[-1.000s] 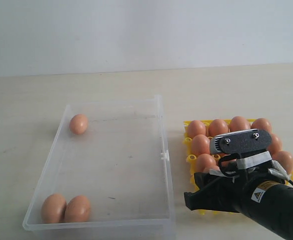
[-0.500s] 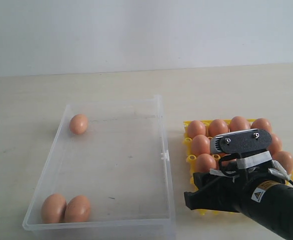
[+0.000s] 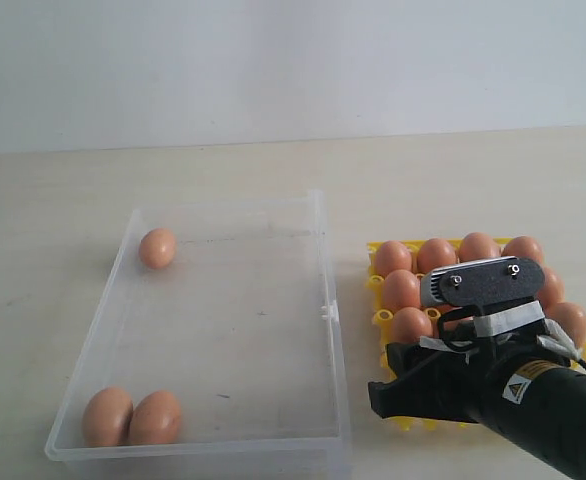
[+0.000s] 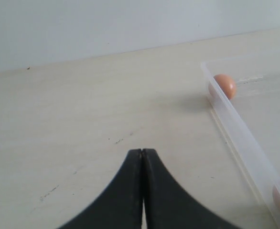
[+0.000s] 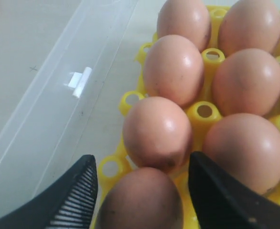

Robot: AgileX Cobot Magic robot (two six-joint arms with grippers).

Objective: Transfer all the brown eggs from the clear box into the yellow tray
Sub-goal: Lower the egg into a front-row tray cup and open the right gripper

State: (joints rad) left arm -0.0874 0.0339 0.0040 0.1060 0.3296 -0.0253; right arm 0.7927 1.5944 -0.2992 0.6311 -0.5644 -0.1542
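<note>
Three brown eggs lie in the clear box: one at the far left corner and two side by side at the near left corner. The yellow tray to the right of the box holds several brown eggs. My right gripper is open over the tray's near left part. An egg sits in a cell between its fingers, with a gap on each side. My left gripper is shut and empty above bare table, left of the box wall.
My right arm covers the tray's near rows in the exterior view. A small clasp tab sticks out of the box wall facing the tray. Pale tabletop stretches behind both containers to a white wall.
</note>
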